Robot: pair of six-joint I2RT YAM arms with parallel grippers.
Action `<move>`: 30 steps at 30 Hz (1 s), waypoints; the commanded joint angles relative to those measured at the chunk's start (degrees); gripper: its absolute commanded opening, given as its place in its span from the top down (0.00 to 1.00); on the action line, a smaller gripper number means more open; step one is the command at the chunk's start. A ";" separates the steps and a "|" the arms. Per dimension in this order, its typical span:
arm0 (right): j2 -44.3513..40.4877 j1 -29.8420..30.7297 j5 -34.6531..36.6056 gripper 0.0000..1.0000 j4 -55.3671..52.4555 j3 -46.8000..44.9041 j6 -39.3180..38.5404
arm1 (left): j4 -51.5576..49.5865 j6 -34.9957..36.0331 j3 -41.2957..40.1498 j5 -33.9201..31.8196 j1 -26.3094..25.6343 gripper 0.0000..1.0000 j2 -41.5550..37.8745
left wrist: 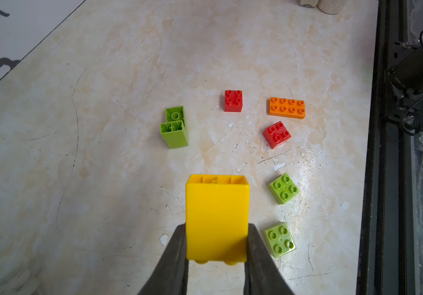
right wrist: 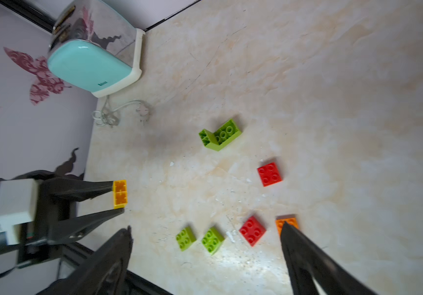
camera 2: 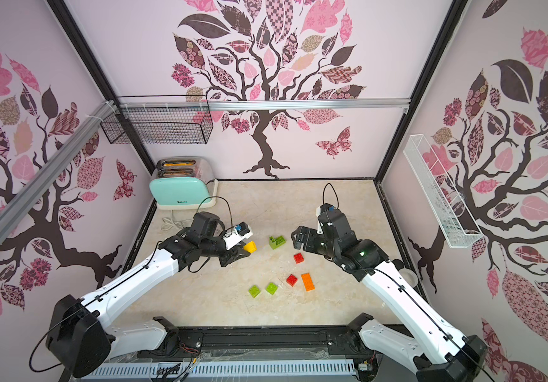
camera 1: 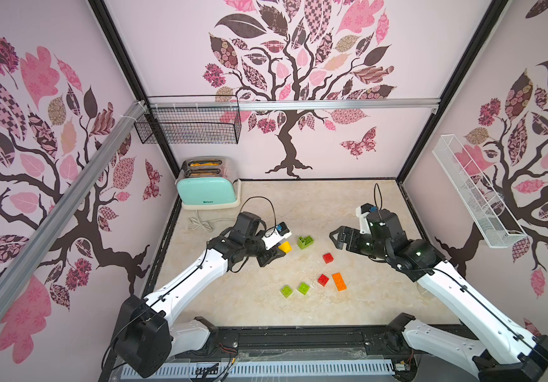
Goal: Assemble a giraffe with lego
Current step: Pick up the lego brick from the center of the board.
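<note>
Far left of the table: toaster (camera 1: 205,191), mint-green side panel facing the near side. One short dark word (camera 1: 207,202) is printed low on that panel, about centred. The letters are too small in both top views and smeared in the right wrist view, so not legible. Nothing else written can be read.
</note>
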 commanded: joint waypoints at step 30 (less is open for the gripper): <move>33.05 8.58 -30.86 0.63 17.66 11.39 13.38 | 4.17 -0.80 -5.20 10.90 4.77 0.86 -4.91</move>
